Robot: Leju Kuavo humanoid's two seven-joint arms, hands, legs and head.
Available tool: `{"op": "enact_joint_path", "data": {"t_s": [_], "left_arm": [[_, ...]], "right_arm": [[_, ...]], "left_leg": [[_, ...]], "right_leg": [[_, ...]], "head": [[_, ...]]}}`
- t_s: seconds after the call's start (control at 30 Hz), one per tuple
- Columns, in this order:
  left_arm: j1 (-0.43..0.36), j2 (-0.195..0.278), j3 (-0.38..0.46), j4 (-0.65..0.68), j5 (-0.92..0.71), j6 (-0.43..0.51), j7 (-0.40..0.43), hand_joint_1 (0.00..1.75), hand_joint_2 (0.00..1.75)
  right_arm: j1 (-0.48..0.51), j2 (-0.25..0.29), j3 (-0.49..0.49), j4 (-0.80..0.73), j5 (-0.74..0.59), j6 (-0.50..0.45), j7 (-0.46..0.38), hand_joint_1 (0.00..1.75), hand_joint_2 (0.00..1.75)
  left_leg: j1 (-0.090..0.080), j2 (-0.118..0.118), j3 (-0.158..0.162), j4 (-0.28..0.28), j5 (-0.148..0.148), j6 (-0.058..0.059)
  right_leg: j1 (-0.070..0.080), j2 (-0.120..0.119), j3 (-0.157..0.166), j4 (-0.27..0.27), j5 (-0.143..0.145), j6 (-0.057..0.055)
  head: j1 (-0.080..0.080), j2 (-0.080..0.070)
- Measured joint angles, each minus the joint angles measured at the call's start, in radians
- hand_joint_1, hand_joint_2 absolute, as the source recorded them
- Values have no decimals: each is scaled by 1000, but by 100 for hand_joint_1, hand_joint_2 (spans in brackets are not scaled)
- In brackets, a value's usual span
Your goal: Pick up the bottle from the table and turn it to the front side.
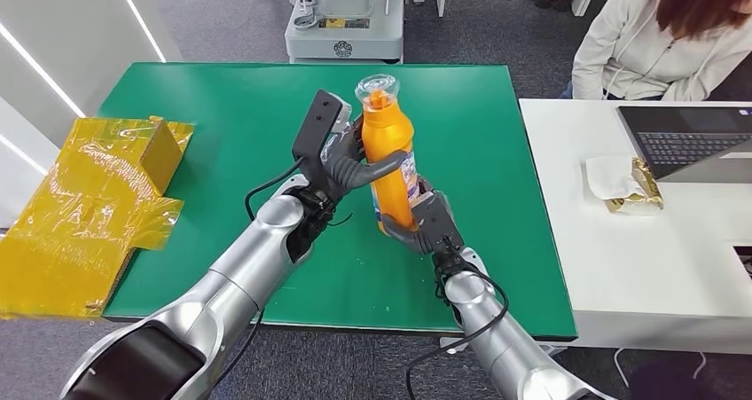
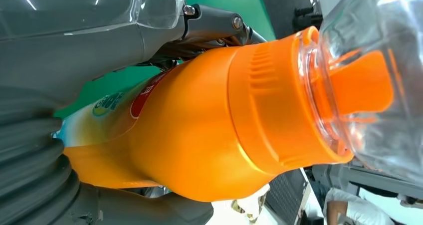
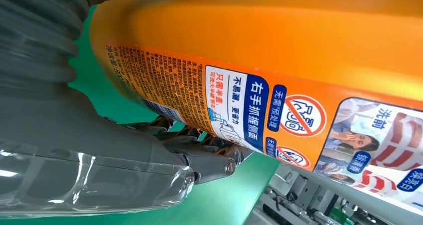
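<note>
An orange bottle (image 1: 388, 156) with a clear cap is held upright above the green table (image 1: 231, 143), near its middle. My left hand (image 1: 350, 165) wraps around the bottle's upper body from the left. My right hand (image 1: 426, 225) grips its base from below and to the right. In the left wrist view the bottle (image 2: 209, 130) shows its orange shoulder, spout and clear cap, with the left hand (image 2: 65, 60) around it. In the right wrist view the bottle (image 3: 279, 60) shows a printed label with text and pictures, held by the right hand (image 3: 75, 130).
A yellow wrapped box (image 1: 89, 205) lies at the table's left edge. A white table (image 1: 638, 267) to the right carries a laptop (image 1: 687, 138) and a crumpled packet (image 1: 625, 185). A person (image 1: 665, 36) sits behind it. A grey machine (image 1: 346, 19) stands beyond the far edge.
</note>
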Motion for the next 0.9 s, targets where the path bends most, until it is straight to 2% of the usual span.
{"op": "enact_joint_path", "data": {"t_s": [0.23, 0.27, 0.37, 0.4, 0.6, 0.9], "left_arm": [[-1, 0, 2, 2, 23, -20, -22, 161, 175], [-1, 0, 2, 2, 23, -21, -26, 166, 175], [-1, 1, 2, 0, 23, -22, -44, 175, 175], [0, 3, 3, -4, 21, -21, -56, 175, 175], [23, 51, 23, -77, -18, 7, -132, 175, 175], [28, 134, 75, -99, -194, 144, -223, 175, 175]], "right_arm": [[-1, 1, 2, 7, -11, -6, -10, 175, 175], [-1, 1, 2, 7, -13, -6, -12, 164, 175], [-1, 1, 2, 6, -19, -7, -17, 33, 175], [0, 0, 1, 2, -22, -4, -20, 0, 175], [50, -21, -6, -114, -38, 25, -32, 0, 175], [245, -93, -11, -491, -35, 39, -18, 0, 175]], "left_leg": [[0, 0, 0, 0, 0, 0], [0, 0, 0, 0, 0, 0], [0, 0, 0, 0, 0, 0], [0, 0, 0, 0, 0, 0], [0, 0, 0, 0, 0, 0], [0, 0, 0, 0, 0, 0]], "right_leg": [[0, 0, 0, 0, 0, 0], [0, 0, 0, 0, 0, 0], [0, 0, 0, 0, 0, 0], [0, 0, 0, 0, 0, 0], [0, 0, 0, 0, 0, 0], [0, 0, -1, 0, -1, 0]], "head": [[0, 0], [0, 0], [0, 0], [0, 0], [0, 0], [0, 0]]}}
